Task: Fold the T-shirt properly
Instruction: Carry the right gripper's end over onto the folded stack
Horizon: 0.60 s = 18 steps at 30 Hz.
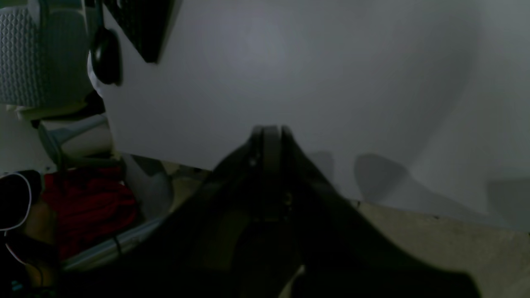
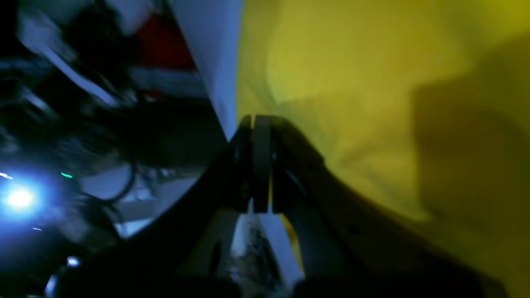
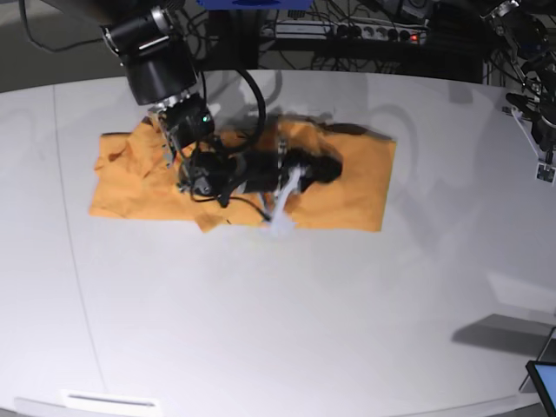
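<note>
The orange-yellow T-shirt (image 3: pixel 356 195) lies spread across the far middle of the white table (image 3: pixel 261 330). My right arm reaches over it, blurred, with the right gripper (image 3: pixel 330 169) low above the cloth. In the right wrist view the right gripper (image 2: pixel 258 122) is shut at the edge of the T-shirt (image 2: pixel 352 74). The cloth's edge runs into its fingertips and creases fan out from them. My left gripper (image 1: pixel 269 130) is shut on nothing and hangs over the bare table edge (image 1: pixel 290 82). The left arm (image 3: pixel 537 104) stays at the far right, away from the shirt.
A black keyboard (image 1: pixel 140 25) and mouse (image 1: pixel 105 56) sit at a table corner, with a grey chair (image 1: pixel 25 54) and a red bundle (image 1: pixel 87 203) on the floor beyond. A screen corner (image 3: pixel 543 382) shows at the front right. Cables and a power strip (image 3: pixel 347 30) line the back.
</note>
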### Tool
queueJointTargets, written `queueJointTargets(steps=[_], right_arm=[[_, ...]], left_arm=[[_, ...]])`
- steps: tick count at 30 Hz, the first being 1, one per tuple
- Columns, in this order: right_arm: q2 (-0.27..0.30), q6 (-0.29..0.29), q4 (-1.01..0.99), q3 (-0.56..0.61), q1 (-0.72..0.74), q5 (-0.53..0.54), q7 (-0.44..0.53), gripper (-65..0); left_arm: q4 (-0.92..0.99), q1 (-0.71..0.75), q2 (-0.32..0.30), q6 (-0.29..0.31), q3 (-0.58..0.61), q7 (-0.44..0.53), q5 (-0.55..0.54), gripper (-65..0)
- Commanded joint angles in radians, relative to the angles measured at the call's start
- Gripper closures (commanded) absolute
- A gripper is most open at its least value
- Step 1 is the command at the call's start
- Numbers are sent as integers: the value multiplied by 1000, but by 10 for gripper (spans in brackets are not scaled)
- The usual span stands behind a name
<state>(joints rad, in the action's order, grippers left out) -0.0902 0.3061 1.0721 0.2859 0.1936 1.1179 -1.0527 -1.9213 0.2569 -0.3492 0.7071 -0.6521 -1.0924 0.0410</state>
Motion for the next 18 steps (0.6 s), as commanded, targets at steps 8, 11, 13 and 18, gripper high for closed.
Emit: queueJointTargets(steps=[8, 11, 13, 18], right_arm=[[7, -22, 58, -4, -4, -72, -47, -3], [4, -22, 158, -4, -4, -72, -94, -3], [4, -22, 222, -4, -4, -72, -119, -3], [4, -25, 340, -4, -4, -72, -159, -3]], left_arm=[[-14, -5, -17, -9, -5, 10, 0, 0], [-14, -6, -9, -9, -5, 10, 6, 0], [-14, -6, -6, -9, -5, 10, 6, 0], [-13, -6, -4, -9, -5, 10, 0, 0]])
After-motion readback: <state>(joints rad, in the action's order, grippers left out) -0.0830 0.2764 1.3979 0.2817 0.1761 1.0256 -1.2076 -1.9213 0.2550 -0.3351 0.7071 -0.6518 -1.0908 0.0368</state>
